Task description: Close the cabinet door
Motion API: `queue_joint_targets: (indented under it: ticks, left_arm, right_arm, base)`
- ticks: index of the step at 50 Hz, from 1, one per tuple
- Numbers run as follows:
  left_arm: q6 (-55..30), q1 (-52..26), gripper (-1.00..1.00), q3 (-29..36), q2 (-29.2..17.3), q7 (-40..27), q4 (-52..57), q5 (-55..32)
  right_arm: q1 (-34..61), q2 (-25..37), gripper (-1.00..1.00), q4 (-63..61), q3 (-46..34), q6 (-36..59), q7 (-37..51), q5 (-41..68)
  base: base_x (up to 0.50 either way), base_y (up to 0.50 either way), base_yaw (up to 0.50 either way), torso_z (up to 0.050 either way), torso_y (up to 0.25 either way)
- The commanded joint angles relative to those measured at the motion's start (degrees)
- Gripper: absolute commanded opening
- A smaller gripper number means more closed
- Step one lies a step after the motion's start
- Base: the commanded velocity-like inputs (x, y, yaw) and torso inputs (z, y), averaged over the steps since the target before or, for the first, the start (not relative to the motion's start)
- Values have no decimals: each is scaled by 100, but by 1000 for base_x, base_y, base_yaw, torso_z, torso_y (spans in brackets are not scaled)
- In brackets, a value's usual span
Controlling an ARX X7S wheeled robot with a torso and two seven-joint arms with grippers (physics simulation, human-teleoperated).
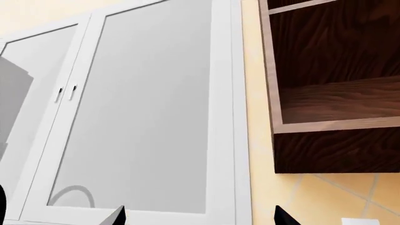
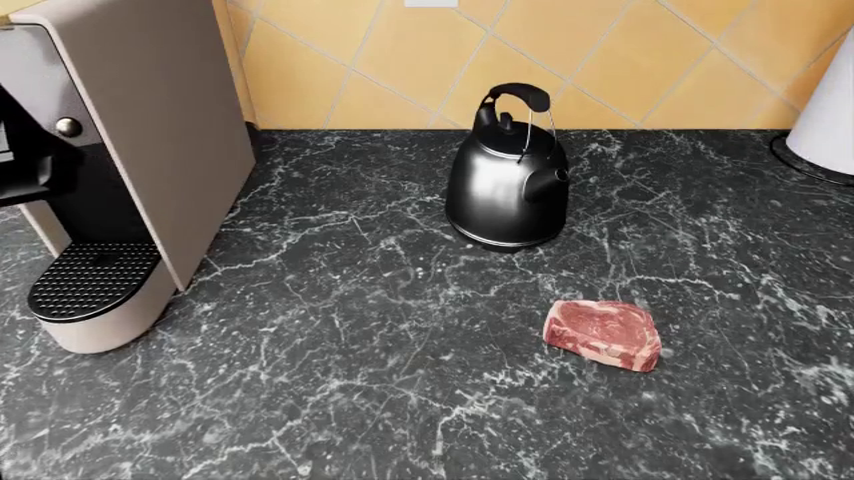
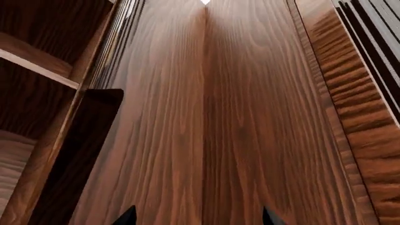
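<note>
The dark wood cabinet [image 1: 331, 93] hangs on the yellow wall with its shelves exposed, and no door covers them in the left wrist view. In the right wrist view, open shelves [image 3: 31, 61] lie to one side. A dark panel [image 3: 81, 154] juts out edge-on beside them and looks like the cabinet door swung open. Broad wood-grain panels [image 3: 250, 117] meet at a seam close in front of my right gripper [image 3: 198, 218], which is open and empty. My left gripper [image 1: 201, 218] is open and empty, facing white glazed doors [image 1: 150, 108]. Neither gripper shows in the head view.
Below, the black marble counter [image 2: 334, 380] carries a coffee machine [image 2: 120, 150] at the left, a black kettle [image 2: 507, 180] in the middle and a raw steak [image 2: 603, 334] in front. A white appliance [image 2: 827, 100] stands at the right edge. Small handles [image 1: 65, 93] sit on the white doors.
</note>
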Motion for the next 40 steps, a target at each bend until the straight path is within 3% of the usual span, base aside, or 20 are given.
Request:
queue_joint_targets:
  ticks: [1,17,40]
  left_arm:
    - [210,71,100,83,-155,-95,-28,-22]
    - [551,346,100,4,-391,-225,-13,-69]
    - [895,642,100,-29,-570,-302,-81,5]
  right_arm:
    - [1265,-701,100,823,-708,85,-369,-449]
    - [1665,-1454,100,615,-951,222,-116,-194]
    - [1928,-1999,100,790,-1424,41,-254,-476]
  base:
    - [14,3,6,10,0]
    - [8,1,7,7,0]
    - [1,1,3,4,2]
